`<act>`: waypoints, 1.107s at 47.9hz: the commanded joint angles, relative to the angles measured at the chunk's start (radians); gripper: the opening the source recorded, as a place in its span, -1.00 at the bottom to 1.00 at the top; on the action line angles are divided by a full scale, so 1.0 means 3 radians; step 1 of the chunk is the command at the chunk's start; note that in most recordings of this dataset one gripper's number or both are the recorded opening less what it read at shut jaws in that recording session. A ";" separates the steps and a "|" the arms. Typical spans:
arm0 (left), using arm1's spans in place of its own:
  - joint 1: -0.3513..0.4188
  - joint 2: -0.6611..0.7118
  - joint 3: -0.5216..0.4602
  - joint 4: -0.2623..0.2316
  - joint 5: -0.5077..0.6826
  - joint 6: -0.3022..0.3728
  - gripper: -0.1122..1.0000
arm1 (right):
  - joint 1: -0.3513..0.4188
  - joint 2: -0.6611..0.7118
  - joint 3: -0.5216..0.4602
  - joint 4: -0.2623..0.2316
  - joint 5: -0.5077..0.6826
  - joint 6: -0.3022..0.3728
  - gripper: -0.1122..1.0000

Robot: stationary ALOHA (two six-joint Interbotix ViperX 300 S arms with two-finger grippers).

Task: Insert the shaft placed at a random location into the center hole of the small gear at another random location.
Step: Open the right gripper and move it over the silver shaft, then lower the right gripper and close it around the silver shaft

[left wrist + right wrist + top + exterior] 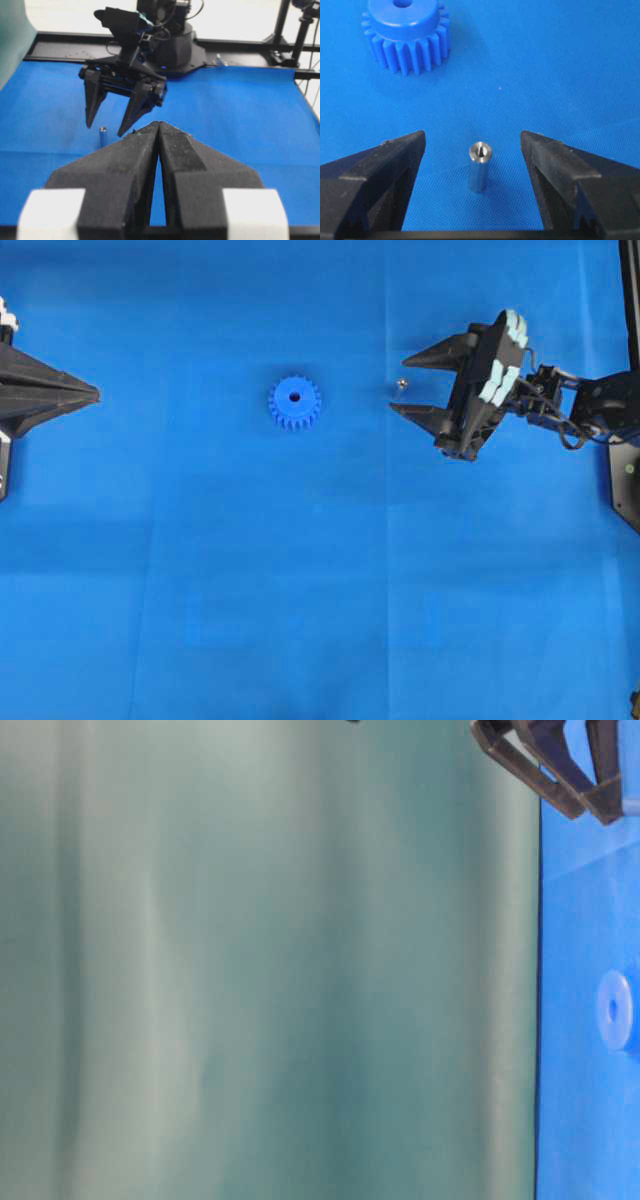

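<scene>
i've got the right gripper (pixel 401 386) low over the blue cloth-covered table (pixel 300 590), jaws spread wide, nothing pinched. the tiny silvery-grey metal shaft (pixel 479 167) stands upright on the cloth between the two black fingertips (pixel 395 155), roughly centred in the gap, touching neither. the wrist view shows its top face with a small dimple in it.

from overhead the shaft (pixel 398 384) is a shiny dot between the right fingertips, right of table centre. the small bright blue plastic gear (pixel 294 403) lies flat on the cloth, hub up, well apart from the shaft, to its left in that view. the dark center hole (pixel 295 396) is open. in the right wrist view the gear (pixel 406 35) sits beyond the shaft, up and left, partly cut off by the frame edge.

left gripper (pixel 92 393) is parked at the left edge, jaws pressed together, holding nothing; its wrist view shows the two black fingers (pixel 135 165) meeting at the tips, with the right gripper (pixel 106 127) and the shaft (pixel 102 136) across the table.

the table-level view is mostly a green backdrop (pixel 270 960); the gear (pixel 615 1010) is blurred at its edge.
</scene>
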 commanded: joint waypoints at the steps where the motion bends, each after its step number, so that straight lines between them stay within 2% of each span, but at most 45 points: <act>1: 0.0015 0.0015 -0.0031 0.0010 -0.0015 0.0000 -0.80 | -0.0005 0.0000 -0.0061 0.0010 -0.0036 0.0005 0.37; 8: 0.0015 0.0010 -0.0020 0.0005 -0.0015 -0.0015 -0.80 | -0.0005 0.0010 -0.0056 0.0015 -0.0036 0.0005 0.32; 13: 0.0015 0.0010 -0.0020 0.0005 -0.0015 -0.0026 -0.80 | -0.0005 0.0010 -0.0046 0.0020 -0.0036 0.0005 0.21; 17: 0.0015 0.0010 -0.0020 0.0005 -0.0005 -0.0026 -0.80 | -0.0005 0.0000 -0.0036 0.0020 -0.0036 0.0010 -0.03; 25: 0.0015 0.0010 -0.0015 0.0005 0.0000 -0.0026 -0.80 | -0.0005 0.0000 -0.0020 0.0031 -0.0031 0.0031 -0.64; 28: 0.0015 0.0010 -0.0020 0.0005 0.0000 -0.0026 -0.80 | -0.0005 -0.0005 -0.0026 0.0031 -0.0020 0.0031 -0.76; 43: 0.0015 0.0010 -0.0020 0.0005 0.0010 -0.0026 -0.80 | -0.0005 -0.0026 -0.0051 0.0031 0.0056 0.0031 -0.76; 53: 0.0015 0.0010 -0.0020 0.0005 0.0031 -0.0026 -0.80 | -0.0005 -0.0332 -0.0092 0.0020 0.0317 -0.0005 -0.76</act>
